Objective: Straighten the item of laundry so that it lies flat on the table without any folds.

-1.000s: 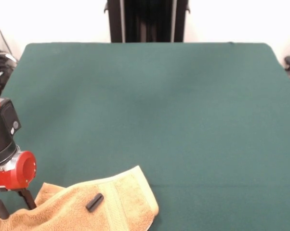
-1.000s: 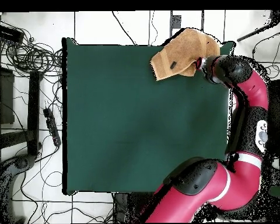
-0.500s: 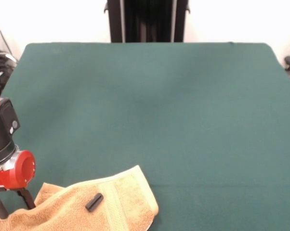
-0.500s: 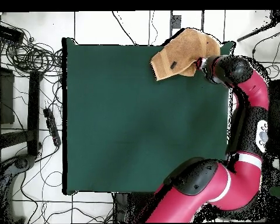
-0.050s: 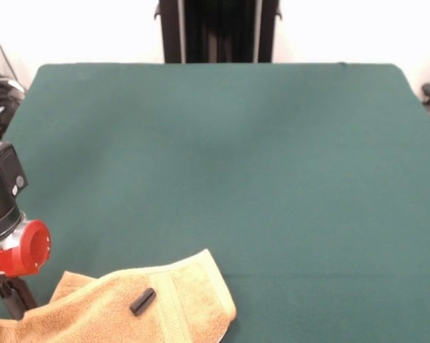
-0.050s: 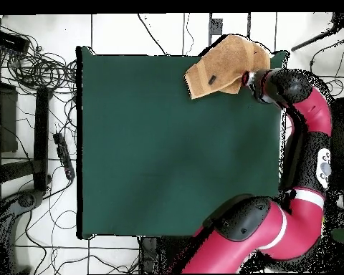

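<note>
The towel (image 5: 122, 307) sits bunched at the near-left corner of the table (image 5: 272, 157), partly hanging over the edge. The gripper (image 5: 11, 304) is down at its left edge; its jaws are closed. Best bet is probably dragging it slowly inward, low, so folds pull out.

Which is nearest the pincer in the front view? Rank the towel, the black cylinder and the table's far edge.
1. Towel, right beside the pincer at the near left corner.
2. Black cylinder, lying on the towel, farther right.
3. Table's far edge, at the picture's top.

No readable text, labels or numbers anywhere.
</note>
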